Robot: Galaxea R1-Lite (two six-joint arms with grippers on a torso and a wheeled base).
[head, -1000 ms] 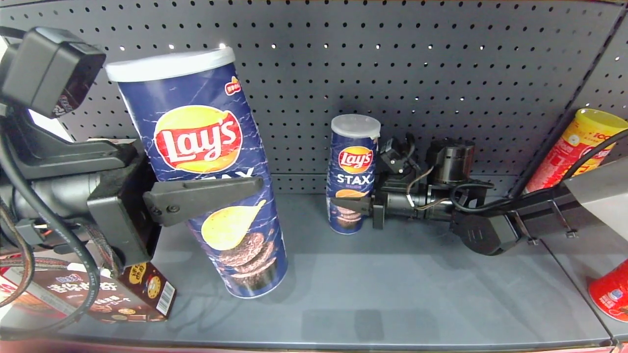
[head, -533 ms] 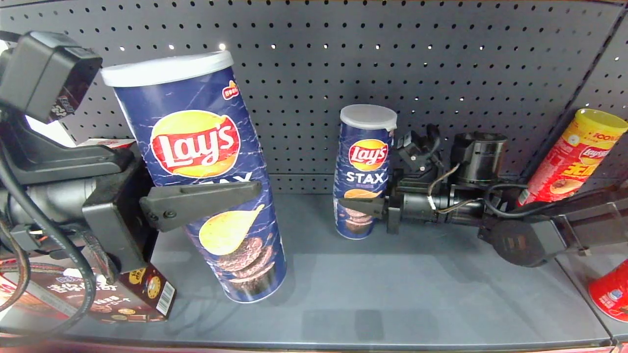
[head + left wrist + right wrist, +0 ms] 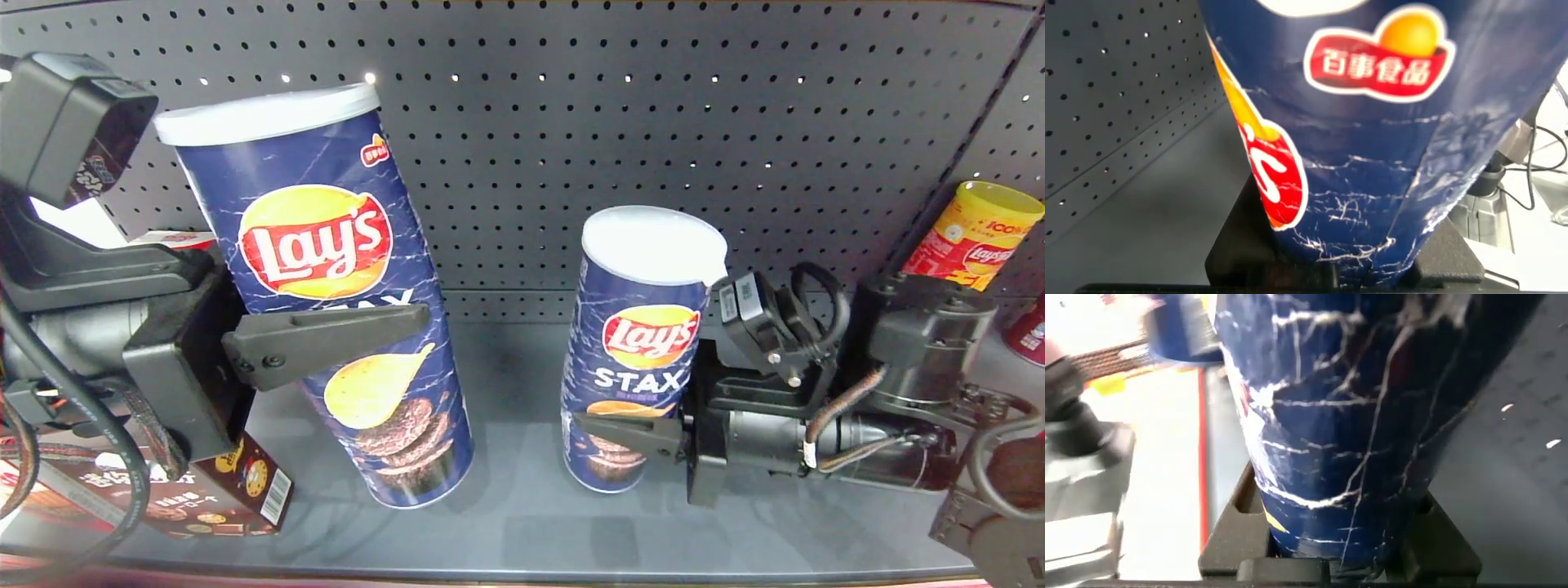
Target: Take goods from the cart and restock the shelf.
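Two dark blue chip cans with white lids are on the grey shelf. The left can leans leftward, its base on the shelf near the front; my left gripper is shut on its middle. It fills the left wrist view as the same can. The right can stands a little right of centre, slightly tilted, with my right gripper shut on its lower half. The right wrist view has that can between the jaws.
A brown snack box lies at the shelf's front left, below the left arm. A yellow-and-red can leans at the far right by the divider. The perforated back panel closes the rear. Bare shelf lies between the two blue cans.
My right gripper has carried its can from the back of the shelf forward and to the right, toward the front. The left can has tilted slightly more to the left.
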